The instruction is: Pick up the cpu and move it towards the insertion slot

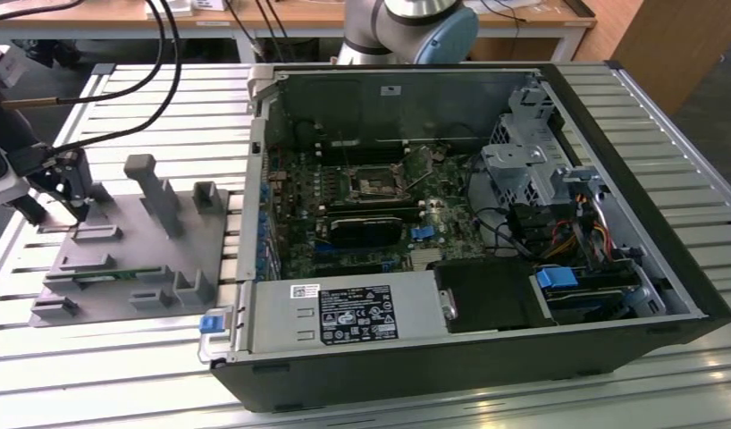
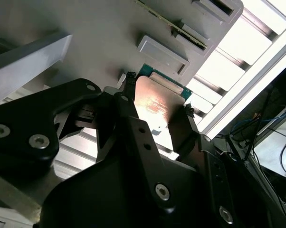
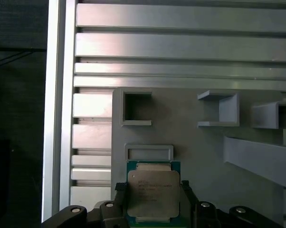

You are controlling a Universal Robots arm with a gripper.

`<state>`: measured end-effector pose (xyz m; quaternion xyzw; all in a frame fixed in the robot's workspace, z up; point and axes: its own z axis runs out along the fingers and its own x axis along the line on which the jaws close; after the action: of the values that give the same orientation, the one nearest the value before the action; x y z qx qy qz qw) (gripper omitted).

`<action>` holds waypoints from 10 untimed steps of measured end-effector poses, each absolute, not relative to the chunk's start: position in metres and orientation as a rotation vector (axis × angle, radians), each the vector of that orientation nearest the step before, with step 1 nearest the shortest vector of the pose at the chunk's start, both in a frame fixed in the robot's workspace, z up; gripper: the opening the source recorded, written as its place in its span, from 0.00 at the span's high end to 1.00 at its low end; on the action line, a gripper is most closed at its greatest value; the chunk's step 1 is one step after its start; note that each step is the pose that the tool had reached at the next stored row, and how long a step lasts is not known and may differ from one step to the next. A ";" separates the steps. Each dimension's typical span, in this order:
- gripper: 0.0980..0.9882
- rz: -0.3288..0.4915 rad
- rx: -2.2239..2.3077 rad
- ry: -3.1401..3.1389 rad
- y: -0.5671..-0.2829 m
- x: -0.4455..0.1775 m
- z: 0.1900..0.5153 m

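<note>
Two dark fingers (image 3: 121, 192) of your gripper (image 3: 153, 199) press against opposite edges of the cpu (image 3: 152, 190), holding it over the grey plastic block (image 3: 200, 142). In the exterior view you have the arm low at the exterior view's left, well apart from the insertion slot (image 1: 375, 185), which sits inside the open computer case (image 1: 651, 268) on the slatted aluminium table (image 1: 104, 375).

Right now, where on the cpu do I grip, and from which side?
You already hold the cpu by its two opposite side edges, from straight above. It is held flat, metal top up, clear of the grey block.
</note>
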<state>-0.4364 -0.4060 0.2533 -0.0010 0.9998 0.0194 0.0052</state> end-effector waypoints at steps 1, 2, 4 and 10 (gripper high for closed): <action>0.52 0.061 -0.003 3.131 -0.406 -0.436 0.254; 0.52 0.061 -0.003 3.131 -0.406 -0.436 0.255; 0.52 0.061 -0.003 3.131 -0.406 -0.436 0.256; 0.52 0.061 -0.003 3.131 -0.406 -0.436 0.259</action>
<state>-0.4364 -0.4059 0.2593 -0.0010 0.9998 0.0194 0.0052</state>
